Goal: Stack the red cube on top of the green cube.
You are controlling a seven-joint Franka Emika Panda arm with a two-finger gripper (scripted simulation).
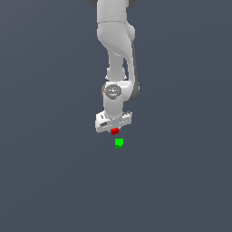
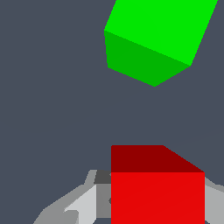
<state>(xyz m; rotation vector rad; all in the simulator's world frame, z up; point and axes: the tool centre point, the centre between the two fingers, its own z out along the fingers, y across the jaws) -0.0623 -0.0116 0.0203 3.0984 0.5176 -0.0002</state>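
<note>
The red cube (image 1: 114,131) sits right under the white hand, between the fingers of my gripper (image 1: 114,131). In the wrist view the red cube (image 2: 156,192) fills the space between the grey fingers (image 2: 83,203), which press against its sides. The green cube (image 1: 119,143) rests on the grey floor just below and slightly toward the exterior view's right of the red one, with a small gap between them. The wrist view shows the green cube (image 2: 153,39) large, apart from the red cube and turned at an angle to it.
The flat grey floor (image 1: 54,181) spreads around both cubes. The white arm (image 1: 115,45) comes down from the top of the exterior view, above the cubes.
</note>
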